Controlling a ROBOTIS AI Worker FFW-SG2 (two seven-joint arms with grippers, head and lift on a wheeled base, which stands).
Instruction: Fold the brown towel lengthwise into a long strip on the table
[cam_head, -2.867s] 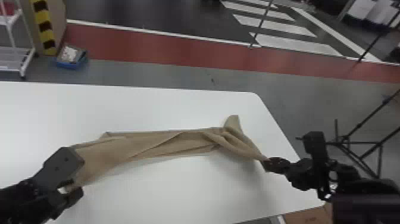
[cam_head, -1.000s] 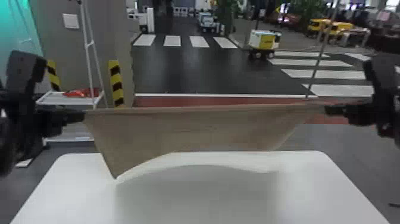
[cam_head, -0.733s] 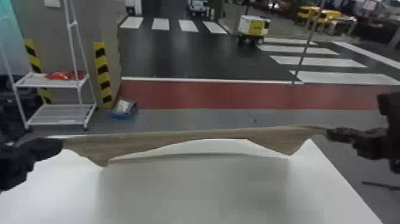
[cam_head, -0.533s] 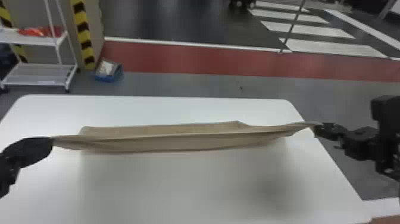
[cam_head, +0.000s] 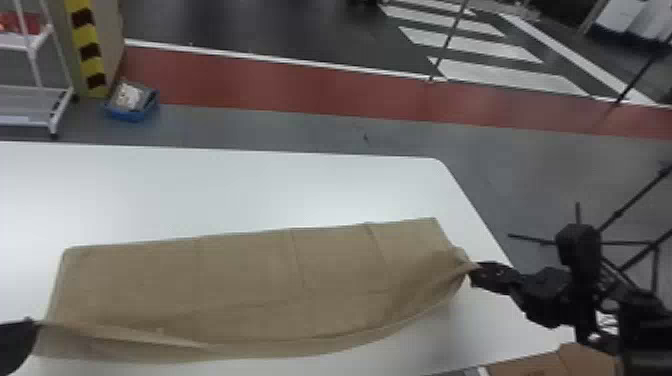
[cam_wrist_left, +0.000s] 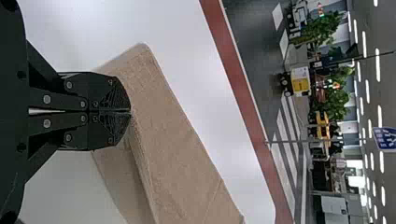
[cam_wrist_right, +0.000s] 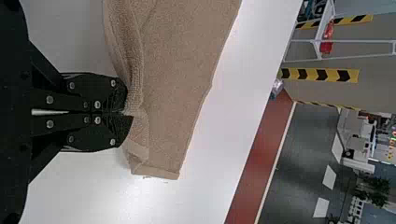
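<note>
- Towel (cam_head: 240, 280) spread across worktop (cam_head: 210, 195); looks light, limp, likely to sag mid-span.
- Left end effector (cam_wrist_left: 130, 111), right end effector (cam_wrist_right: 125, 112): both pinched shut on its near edge.
- Best hold: near-edge ends, lightly taut.

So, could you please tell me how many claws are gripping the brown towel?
2: the left claw grips the near edge of the brown towel toward its left end, the right claw toward its right end.
</note>
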